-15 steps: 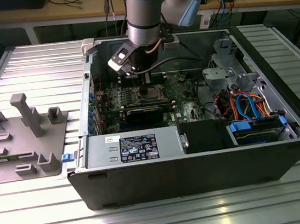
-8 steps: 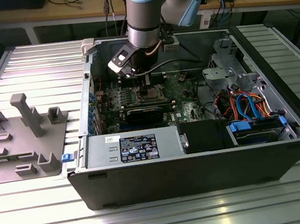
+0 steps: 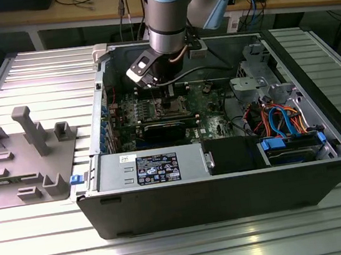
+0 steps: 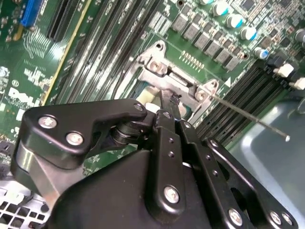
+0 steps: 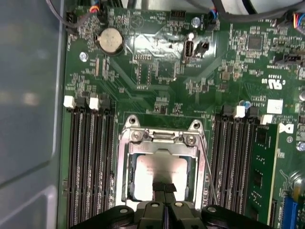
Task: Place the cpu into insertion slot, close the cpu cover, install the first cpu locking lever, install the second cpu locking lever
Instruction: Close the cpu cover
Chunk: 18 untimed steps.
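Inside the open computer case [image 3: 230, 201], the gripper [image 5: 164, 187] hangs low over the green board [image 5: 162, 71]. Its fingers are pinched together with nothing between them, tips at the near edge of the cover [image 5: 125, 167]. The cover looks folded down around the cpu [image 5: 155, 169], which sits in its slot [image 5: 127, 125]. The thin lever [image 5: 208, 167] alongside seems unlatched. I reckon the cover could spring up, or the tips skid onto the cpu.

Memory slots [image 5: 90, 162] close on either side of insertion slot [image 5: 124, 164]
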Each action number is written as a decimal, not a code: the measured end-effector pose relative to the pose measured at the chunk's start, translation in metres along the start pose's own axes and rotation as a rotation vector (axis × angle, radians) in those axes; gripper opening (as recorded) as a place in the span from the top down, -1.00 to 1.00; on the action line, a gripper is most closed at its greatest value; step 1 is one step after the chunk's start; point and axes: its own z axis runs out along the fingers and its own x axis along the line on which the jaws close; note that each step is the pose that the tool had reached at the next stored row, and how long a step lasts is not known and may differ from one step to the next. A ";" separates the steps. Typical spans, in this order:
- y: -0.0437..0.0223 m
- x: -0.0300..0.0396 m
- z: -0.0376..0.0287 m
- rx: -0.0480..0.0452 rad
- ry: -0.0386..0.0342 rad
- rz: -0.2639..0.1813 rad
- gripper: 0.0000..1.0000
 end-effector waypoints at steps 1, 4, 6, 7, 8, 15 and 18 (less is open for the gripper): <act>0.0012 -0.0001 -0.0010 0.0000 0.0011 0.000 0.79; 0.0056 -0.0003 -0.0048 0.0005 0.0096 0.000 0.79; 0.0067 -0.0004 -0.0075 0.0002 0.0150 -0.001 0.79; 0.0072 -0.0004 -0.0114 0.0000 0.0177 -0.001 0.79; 0.0071 -0.0003 -0.0142 -0.0001 0.0195 -0.001 0.79; 0.0071 -0.0002 -0.0267 -0.0003 0.0228 -0.001 0.79; 0.0077 -0.0002 -0.0291 -0.0001 0.0231 -0.001 0.79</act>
